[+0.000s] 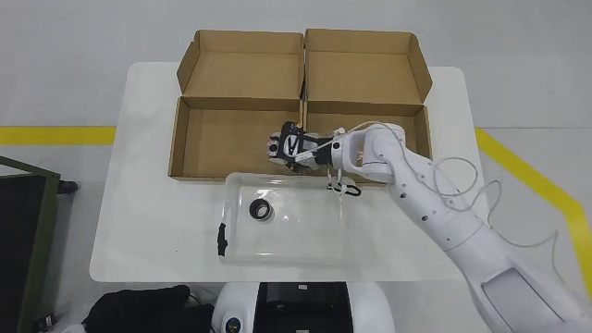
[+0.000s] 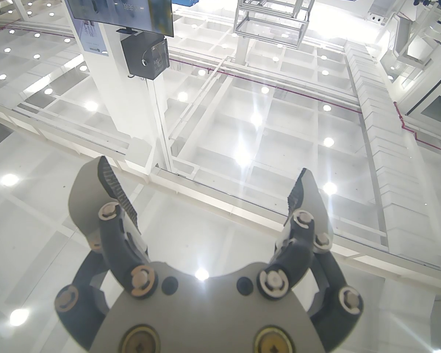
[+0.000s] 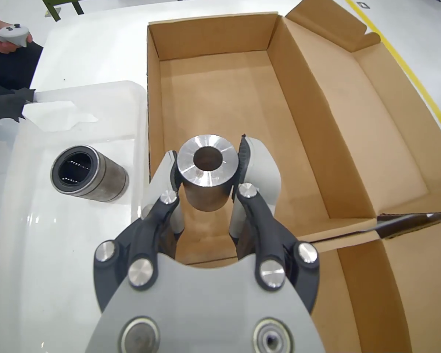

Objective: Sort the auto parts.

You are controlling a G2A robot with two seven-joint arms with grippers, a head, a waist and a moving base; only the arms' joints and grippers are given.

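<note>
We are in the placing step. Our right gripper (image 3: pixel 207 157) is clamping a steel sleeve (image 3: pixel 207 185) between partly closed fingers, hanging over the left cardboard box (image 3: pixel 235 111), just inside its wall nearest the clear bin (image 1: pixel 296 231). A ribbed bearing (image 3: pixel 90 176) is lying in that bin, just outside the box. Our left gripper (image 2: pixel 204 168) is gaping wide and empty, pointing away from the box. Next, we are judging, comes lowering the sleeve to the box floor before releasing it.

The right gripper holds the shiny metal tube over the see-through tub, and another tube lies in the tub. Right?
Not quite. The right wrist view shows the right gripper holding the shiny metal tube over the cardboard box, not the see-through tub. The other tube does lie in the tub.
</note>
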